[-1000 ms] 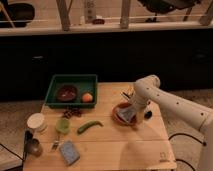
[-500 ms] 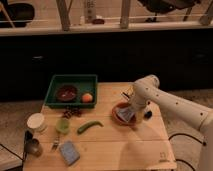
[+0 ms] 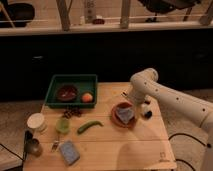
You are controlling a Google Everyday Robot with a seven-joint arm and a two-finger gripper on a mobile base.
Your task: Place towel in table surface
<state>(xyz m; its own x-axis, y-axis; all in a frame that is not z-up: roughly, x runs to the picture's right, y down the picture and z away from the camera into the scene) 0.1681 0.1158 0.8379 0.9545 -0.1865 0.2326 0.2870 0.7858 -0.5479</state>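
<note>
A grey-blue towel [image 3: 124, 115] lies crumpled in a red-brown bowl [image 3: 116, 119] on the right half of the wooden table [image 3: 130, 147]. My gripper [image 3: 131, 105] hangs from the white arm [image 3: 170, 99] and sits right over the far edge of the bowl, at or just above the towel. The gripper's lower end merges with the towel, so I cannot tell whether it holds it.
A green tray [image 3: 52, 86] at the back left holds a dark bowl [image 3: 66, 92] and an orange [image 3: 87, 97]. Grapes [image 3: 72, 113], a green cup [image 3: 62, 125], a green vegetable [image 3: 89, 126], a blue sponge [image 3: 70, 152], a white cup [image 3: 36, 122] and a metal cup [image 3: 33, 147] lie on the left.
</note>
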